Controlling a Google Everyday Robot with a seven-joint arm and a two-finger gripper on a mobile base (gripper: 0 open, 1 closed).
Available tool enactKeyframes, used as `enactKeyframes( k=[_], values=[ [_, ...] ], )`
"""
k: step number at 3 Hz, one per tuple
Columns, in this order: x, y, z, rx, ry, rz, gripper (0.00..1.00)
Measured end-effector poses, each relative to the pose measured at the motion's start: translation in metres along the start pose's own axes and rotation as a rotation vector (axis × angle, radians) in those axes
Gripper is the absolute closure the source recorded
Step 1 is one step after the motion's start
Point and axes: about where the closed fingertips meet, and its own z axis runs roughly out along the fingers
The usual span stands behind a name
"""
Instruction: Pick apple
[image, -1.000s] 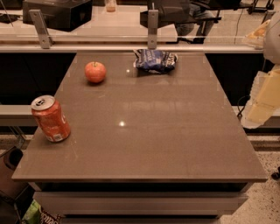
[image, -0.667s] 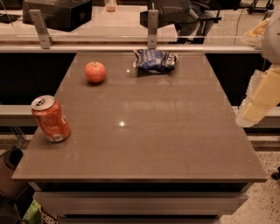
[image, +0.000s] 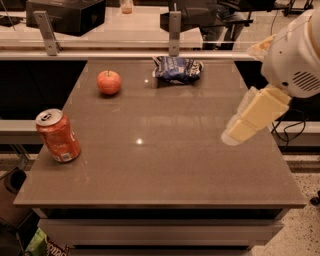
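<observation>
Tool (image: 240, 131) hangs over right side of tabletop (image: 165, 165). I see nothing held; tool fully open. Apple (image: 109, 82) at far-left of tabletop, well apart from tool, stem up. My call: long diagonal reach, leftward and away.

White rounded arm (image: 295, 57) with vent slits, cream gripper (image: 236, 133) over table's (image: 150, 175) right.
</observation>
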Motion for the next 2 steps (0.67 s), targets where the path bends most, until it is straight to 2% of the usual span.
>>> enactKeyframes(
  k=[1, 2],
  values=[
    [-0.029, 0.001, 0.035, -0.005, -0.117, 0.047, 0.00],
    [-0.045, -0.009, 0.067, -0.004, -0.213, 0.104, 0.00]
  ],
)
